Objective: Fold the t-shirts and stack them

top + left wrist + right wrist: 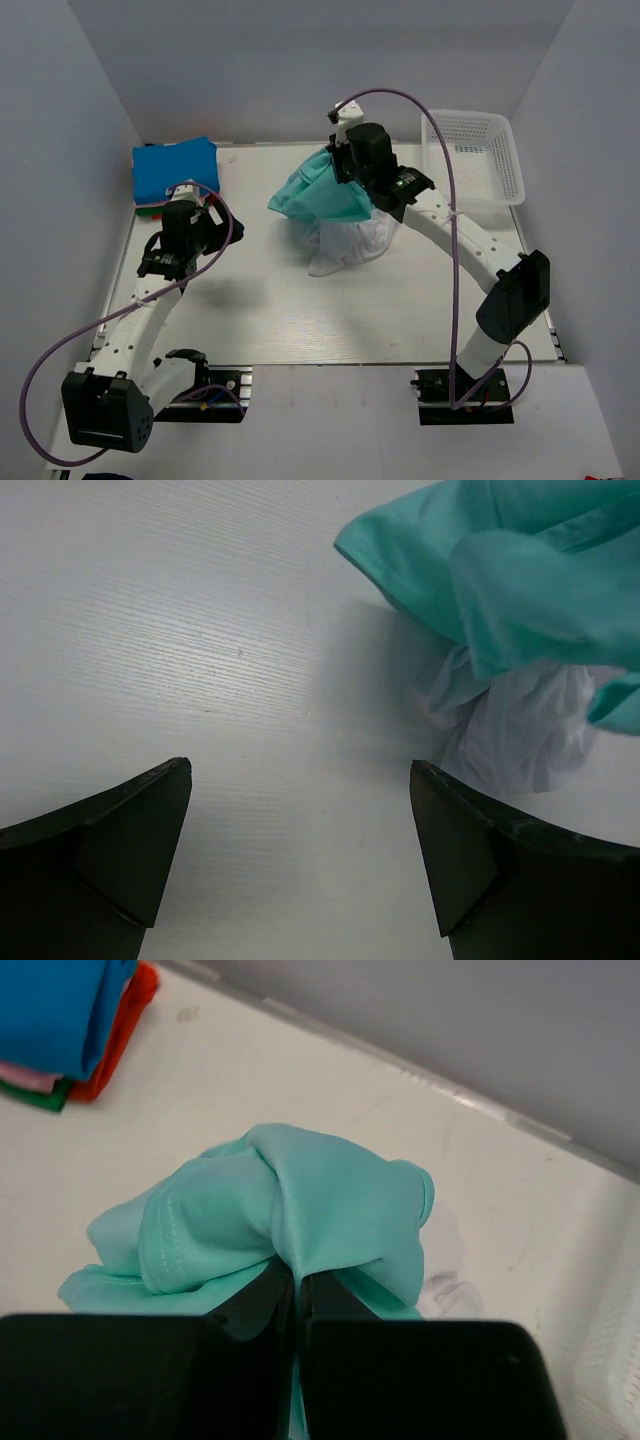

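- I see the teal t-shirt bunched and held up off the table, far centre.
- The white t-shirt lies crumpled just beneath it.
- The folded stack, blue on top, sits far left.

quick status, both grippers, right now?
Left gripper: open, holding nothing.
Right gripper: closed on the teal t-shirt.

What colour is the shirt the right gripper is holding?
Teal. The right gripper is shut on the teal t-shirt, clearest in the right wrist view.
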`<state>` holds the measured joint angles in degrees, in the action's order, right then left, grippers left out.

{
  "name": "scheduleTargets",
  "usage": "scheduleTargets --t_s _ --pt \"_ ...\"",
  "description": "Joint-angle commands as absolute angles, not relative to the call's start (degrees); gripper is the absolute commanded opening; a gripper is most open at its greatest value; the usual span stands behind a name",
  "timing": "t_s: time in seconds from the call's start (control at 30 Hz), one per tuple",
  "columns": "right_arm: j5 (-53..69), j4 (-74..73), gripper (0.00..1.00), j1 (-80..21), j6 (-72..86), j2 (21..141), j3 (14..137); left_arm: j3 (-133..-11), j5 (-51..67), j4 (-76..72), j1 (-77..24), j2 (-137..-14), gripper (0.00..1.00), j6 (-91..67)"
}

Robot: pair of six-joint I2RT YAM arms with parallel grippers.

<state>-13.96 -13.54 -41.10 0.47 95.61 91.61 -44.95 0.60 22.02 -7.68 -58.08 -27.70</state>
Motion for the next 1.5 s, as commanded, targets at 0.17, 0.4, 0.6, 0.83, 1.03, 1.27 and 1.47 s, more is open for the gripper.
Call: scheduleTargets --t_s 0.17,0.4,0.6,0.83,1.03,1.27,1.47 --pt "-31.4 -10.7 0.00 -34.8 -3.9 95.4 105.7 -46.3 -0.3 21.8 -7.4 -57.0 1.00 -27.4" --pt "-35.2 -9.9 0.00 -22.8 -8.6 99.0 119.0 -46.8 -0.4 21.8 -7.4 -58.2 1.00 -26.9" --pt "-34.7 -6.0 0.00 -15.7 -12.6 98.3 115.4 -47.8 -1.0 21.6 -7.4 -61.6 1.00 -26.4" --pt "-25.5 -5.2 0.00 -6.0 -13.3 105.9 114.0 -52.0 3.0 20.8 -8.6 -69.2 1.00 -22.0" --pt "-13.3 -12.9 0.00 1.8 -8.6 120.2 121.9 -56.0 11.6 19.2 -9.3 -82.2 1.00 -22.0" --pt "-7.9 -20.8 0.90 1.8 -5.5 114.3 114.0 -56.5 14.5 16.3 -16.4 -86.2 1.00 -22.0" --pt "7.9 -13.8 0.90 0.2 -0.4 98.2 97.0 -57.8 15.6 14.1 -25.6 -92.7 1.00 -22.0"
